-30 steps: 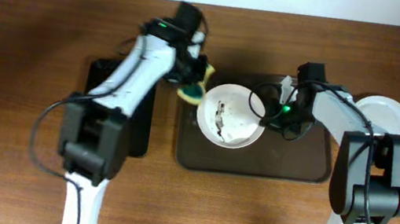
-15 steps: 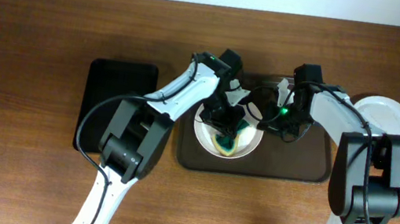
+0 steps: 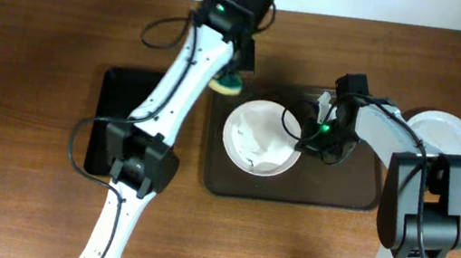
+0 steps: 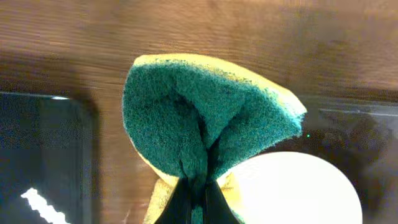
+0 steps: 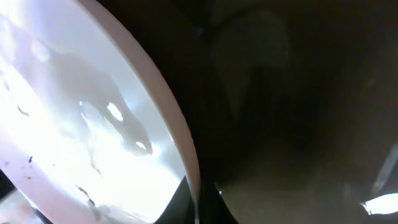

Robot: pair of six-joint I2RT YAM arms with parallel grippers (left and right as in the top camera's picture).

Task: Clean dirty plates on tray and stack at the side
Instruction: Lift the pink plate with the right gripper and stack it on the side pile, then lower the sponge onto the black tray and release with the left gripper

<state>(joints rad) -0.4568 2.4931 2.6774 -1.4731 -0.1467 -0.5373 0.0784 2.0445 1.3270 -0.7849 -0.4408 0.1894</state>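
Left gripper (image 4: 198, 190) pinched on folded sponge (image 4: 205, 118), above table beside tray (image 3: 345, 187) corner. Right gripper (image 3: 307, 139) clamps rim of plate (image 3: 261, 138) on tray. Next pass: scrub specks near lower edge, rim steadied.

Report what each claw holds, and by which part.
Left claw pinches the green-and-yellow sponge at its folded middle. Right claw grips the plate by its rim, over the tray.

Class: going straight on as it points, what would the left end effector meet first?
Probably the bare wooden table, touched by the sponge the left end effector holds; depth unclear.
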